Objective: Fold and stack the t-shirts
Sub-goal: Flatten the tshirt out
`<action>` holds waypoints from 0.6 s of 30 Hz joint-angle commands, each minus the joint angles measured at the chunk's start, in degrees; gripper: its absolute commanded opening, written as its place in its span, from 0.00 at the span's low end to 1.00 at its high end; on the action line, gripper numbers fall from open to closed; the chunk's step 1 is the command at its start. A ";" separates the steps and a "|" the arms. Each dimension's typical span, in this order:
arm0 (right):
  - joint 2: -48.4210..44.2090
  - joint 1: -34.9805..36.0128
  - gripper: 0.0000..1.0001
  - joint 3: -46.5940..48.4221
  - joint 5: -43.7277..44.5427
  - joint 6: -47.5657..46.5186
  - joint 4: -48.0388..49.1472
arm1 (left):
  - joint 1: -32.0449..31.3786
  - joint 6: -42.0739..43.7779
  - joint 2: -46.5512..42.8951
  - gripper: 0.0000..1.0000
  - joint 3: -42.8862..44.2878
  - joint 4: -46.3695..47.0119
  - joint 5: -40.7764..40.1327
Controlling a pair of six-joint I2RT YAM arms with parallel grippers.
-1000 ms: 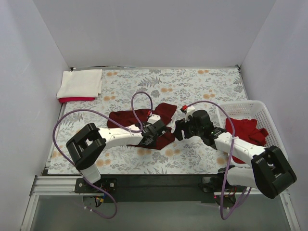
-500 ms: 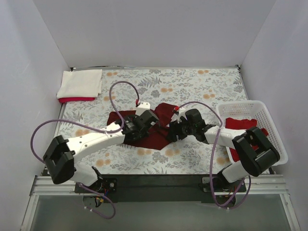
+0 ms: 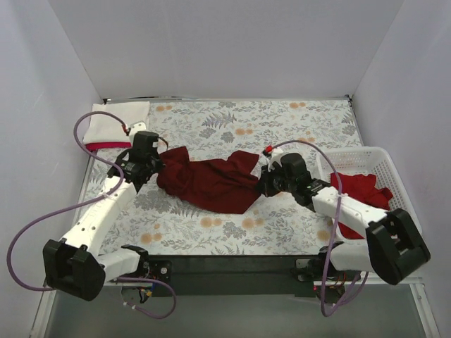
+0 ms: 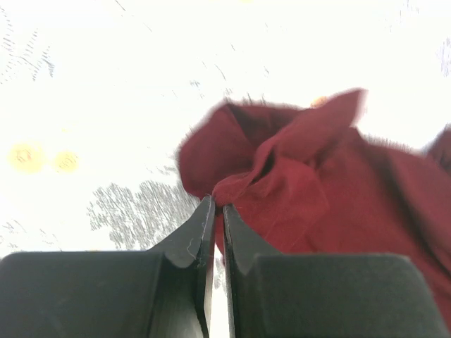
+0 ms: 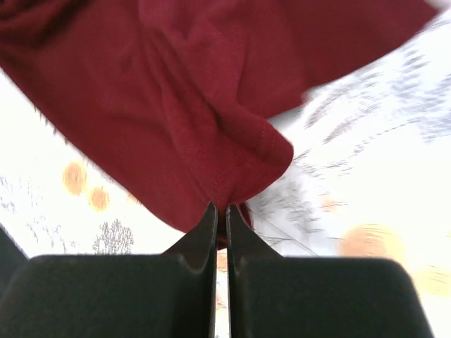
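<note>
Though stretched wide, maroon t-shirt (image 3: 211, 184) looks wrinkled.

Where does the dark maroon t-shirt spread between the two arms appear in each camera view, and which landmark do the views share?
Top external: the maroon t-shirt lies mid-table, between the left hand and the right hand.
Left wrist: centre and right, its edge pinched by the left hand.
Right wrist: the upper part, its hem pinched by the right hand.
Shared landmark: the floral table cover.
</note>
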 commanded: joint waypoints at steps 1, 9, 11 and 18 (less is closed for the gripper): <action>-6.64 -4.16 0.01 6.41 9.21 -1.85 -8.15 | 7.69 2.73 1.02 0.00 5.04 6.02 7.12; -7.44 -19.38 0.01 25.58 4.66 -1.68 -14.94 | 20.09 -2.27 15.27 0.00 27.88 6.91 22.42; -7.79 -21.06 0.01 30.83 4.22 -1.68 -15.64 | 23.25 -3.06 16.24 0.00 34.91 6.65 24.10; -14.02 -24.40 0.01 38.61 2.99 -1.94 -17.58 | 25.72 -2.01 12.24 0.00 48.21 4.10 24.10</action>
